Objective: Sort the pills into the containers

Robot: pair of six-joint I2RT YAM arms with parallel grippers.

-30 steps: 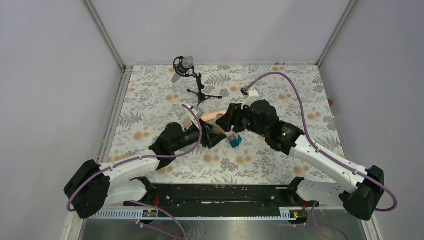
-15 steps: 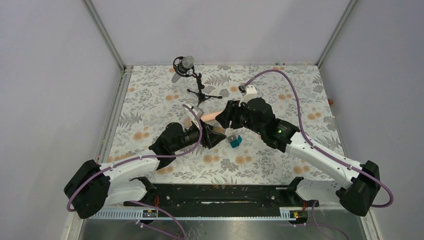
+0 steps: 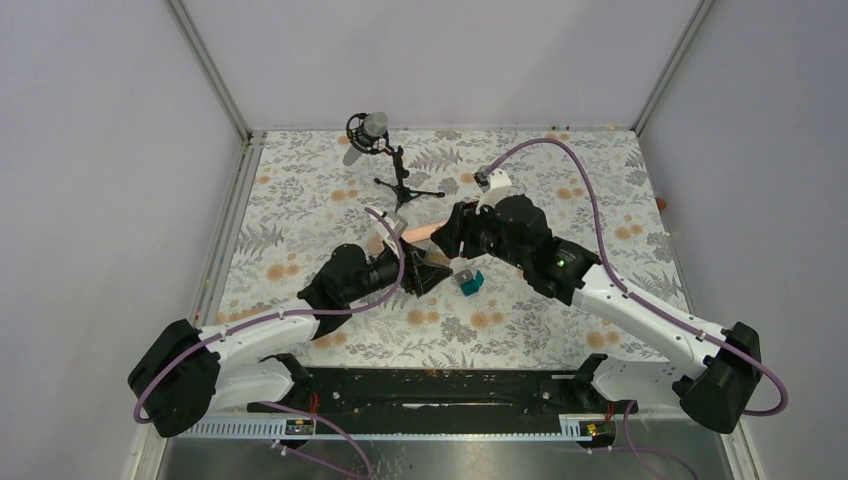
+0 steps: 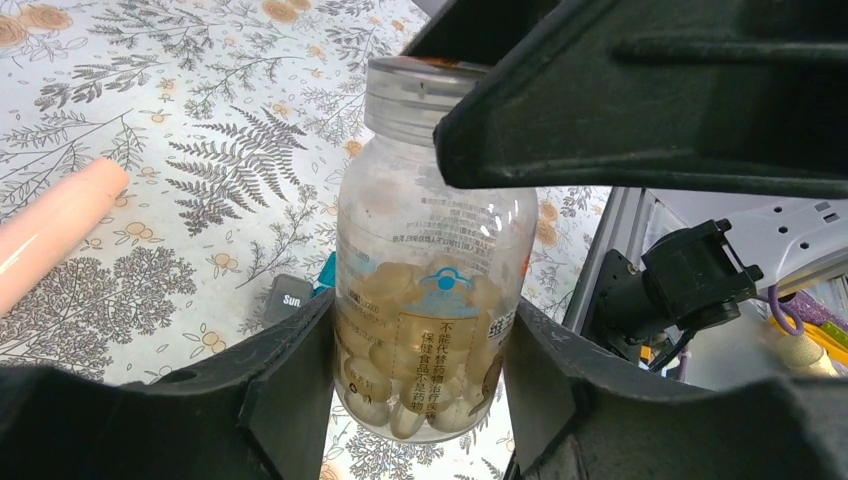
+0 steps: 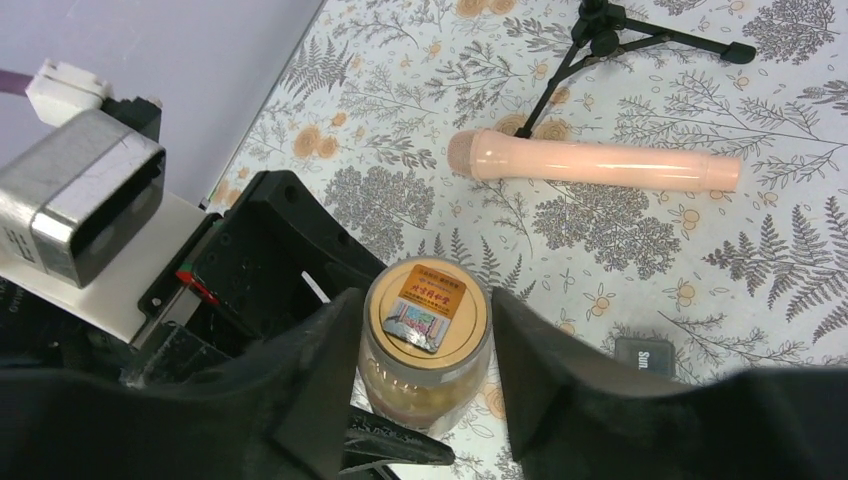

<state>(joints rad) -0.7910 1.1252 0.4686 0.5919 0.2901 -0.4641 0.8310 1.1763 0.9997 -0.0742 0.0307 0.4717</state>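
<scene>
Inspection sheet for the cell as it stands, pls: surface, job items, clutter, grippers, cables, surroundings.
Surface: floral cloth, lying flat.
Job's things: bottle of pale pills, upright, capped; teal box and small dark pill container on the cloth beside it.
Clutter: peach tube lying flat; microphone stand.
Grippers: left gripper clamps the bottle; right gripper straddles its cap, contact unclear.
Cables: purple cable looped over each arm.
Surroundings: plain walls, metal corner posts.
</scene>
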